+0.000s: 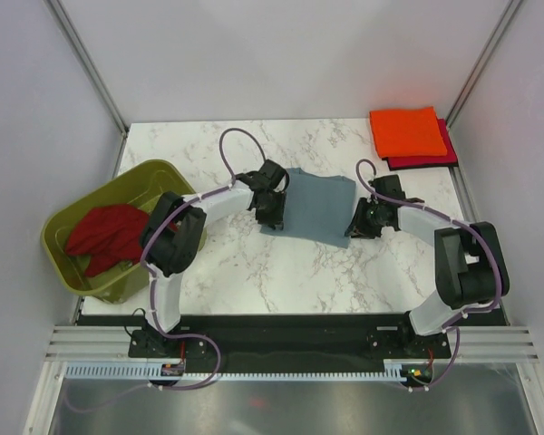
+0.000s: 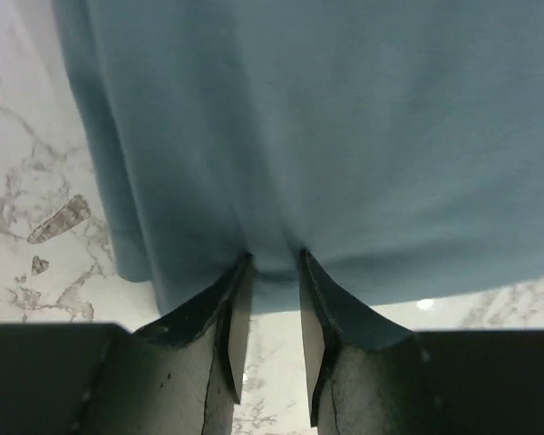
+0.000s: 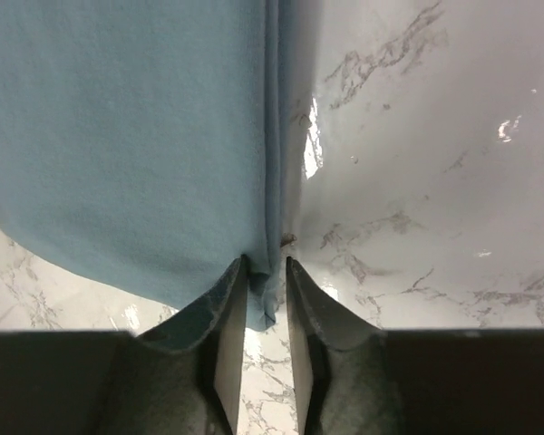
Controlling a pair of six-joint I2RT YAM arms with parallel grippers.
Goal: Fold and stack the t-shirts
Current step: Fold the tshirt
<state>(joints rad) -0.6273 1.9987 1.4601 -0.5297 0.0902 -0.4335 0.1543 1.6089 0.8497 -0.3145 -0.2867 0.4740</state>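
Left gripper (image 1: pixel 270 208) and right gripper (image 1: pixel 361 223) each sit on a near corner of the blue-grey t-shirt (image 1: pixel 314 205). In the wrist views both claws are part open with no cloth pinched between the fingers: the left (image 2: pixel 272 272) on the near hem, the right (image 3: pixel 266 272) on a doubled side edge.

The shirt lies flat mid-table (image 1: pixel 254 272) as a partly folded panel, close to square. Its slightly longer run goes left-right, skewed so the right near corner sits closer to the bases. Collar and sleeves can't be made out, so which way it points is unclear.

Step, as judged: mid-fold on this shirt. The next move calls for both claws to leave the near edge and go to the far edge, with the shirt left lying flat.

Left, the dark red t-shirt (image 1: pixel 104 237) sits crumpled in the tub (image 1: pixel 65 270), not yet done. Far right corner: the folded orange t-shirt (image 1: pixel 406 132) on top of the magenta-red t-shirt (image 1: pixel 446 156).
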